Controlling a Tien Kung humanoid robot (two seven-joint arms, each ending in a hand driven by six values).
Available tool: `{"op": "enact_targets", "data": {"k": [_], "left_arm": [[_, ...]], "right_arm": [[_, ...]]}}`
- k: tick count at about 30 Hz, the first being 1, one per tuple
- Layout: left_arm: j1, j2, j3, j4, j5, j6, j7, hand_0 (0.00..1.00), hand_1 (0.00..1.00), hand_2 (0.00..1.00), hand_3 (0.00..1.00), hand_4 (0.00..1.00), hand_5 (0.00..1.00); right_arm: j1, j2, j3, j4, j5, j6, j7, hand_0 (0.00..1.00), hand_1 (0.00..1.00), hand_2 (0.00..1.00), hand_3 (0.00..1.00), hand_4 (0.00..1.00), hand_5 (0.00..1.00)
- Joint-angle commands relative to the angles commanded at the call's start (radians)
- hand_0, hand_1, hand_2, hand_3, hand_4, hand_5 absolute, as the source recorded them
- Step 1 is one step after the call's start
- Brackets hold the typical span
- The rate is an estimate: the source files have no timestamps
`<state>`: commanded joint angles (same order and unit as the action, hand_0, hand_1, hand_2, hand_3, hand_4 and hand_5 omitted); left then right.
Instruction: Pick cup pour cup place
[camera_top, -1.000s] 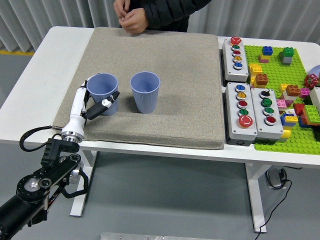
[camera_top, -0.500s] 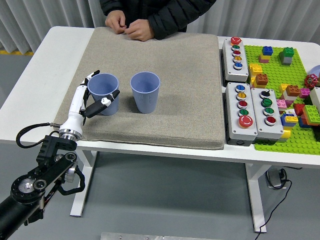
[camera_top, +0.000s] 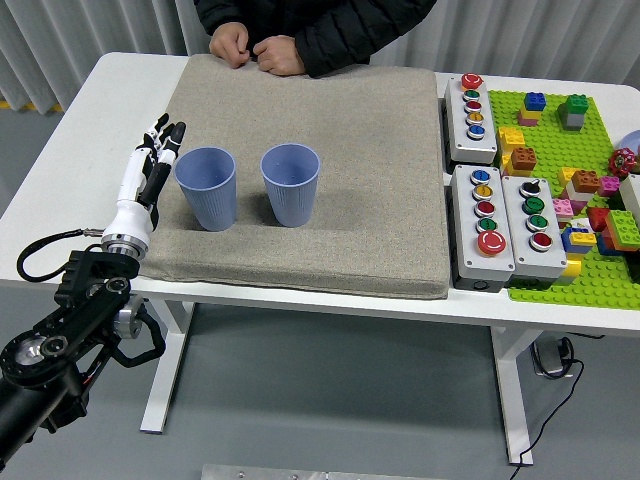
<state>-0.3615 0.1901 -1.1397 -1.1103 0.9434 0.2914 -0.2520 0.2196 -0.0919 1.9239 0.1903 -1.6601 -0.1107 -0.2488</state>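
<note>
Two blue cups (camera_top: 207, 187) (camera_top: 291, 184) stand beside one open-fingered left hand (camera_top: 150, 172).

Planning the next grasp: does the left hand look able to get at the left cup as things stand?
Probably yes. The left hand is open just left of the left cup, apart from it, with only bare mat between.

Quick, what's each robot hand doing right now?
Left robot hand: open, holding nothing, just left of the left blue plastic cup.
Right robot hand: not in view.
</note>
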Motion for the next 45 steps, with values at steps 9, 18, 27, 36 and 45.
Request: {"op": "enact_targets", "data": {"k": [9, 18, 27, 36, 45], "left_arm": [[-0.027, -0.004, -0.021, 0.074, -0.065, -0.030, -0.002, 0.921, 0.951, 0.998, 0.947, 0.805, 0.998], [-0.018, -0.014, -0.015, 0.089, -0.090, -0.040, -0.007, 0.913, 0.936, 0.998, 0.938, 0.800, 0.998], [-0.024, -0.012, -0.022, 0.093, -0.098, -0.051, -0.004, 0.915, 0.935, 0.998, 0.925, 0.786, 0.967], [-0.020, -0.012, -0.016, 0.094, -0.094, -0.053, -0.004, 0.914, 0.934, 0.998, 0.924, 0.781, 0.956], [-0.016, -0.017, -0.006, 0.106, -0.228, -0.095, -0.050, 0.896, 0.898, 0.998, 0.919, 0.760, 0.954]], "right_arm": [[0.002, 0.000, -0.005, 0.000, 0.007, -0.002, 0.001, 0.697, 0.634, 0.594, 0.594, 0.002, 0.250], [0.000, 0.002, -0.006, 0.000, 0.007, -0.003, -0.001, 0.697, 0.634, 0.594, 0.594, 0.002, 0.247], [0.001, 0.000, -0.007, -0.001, 0.009, -0.002, 0.002, 0.697, 0.633, 0.593, 0.593, 0.002, 0.246], [-0.003, 0.001, -0.009, 0.000, 0.011, -0.002, 0.000, 0.697, 0.633, 0.593, 0.593, 0.002, 0.242], [-0.012, 0.002, -0.011, 0.000, 0.009, -0.001, -0.001, 0.697, 0.633, 0.593, 0.593, 0.002, 0.241]]}}
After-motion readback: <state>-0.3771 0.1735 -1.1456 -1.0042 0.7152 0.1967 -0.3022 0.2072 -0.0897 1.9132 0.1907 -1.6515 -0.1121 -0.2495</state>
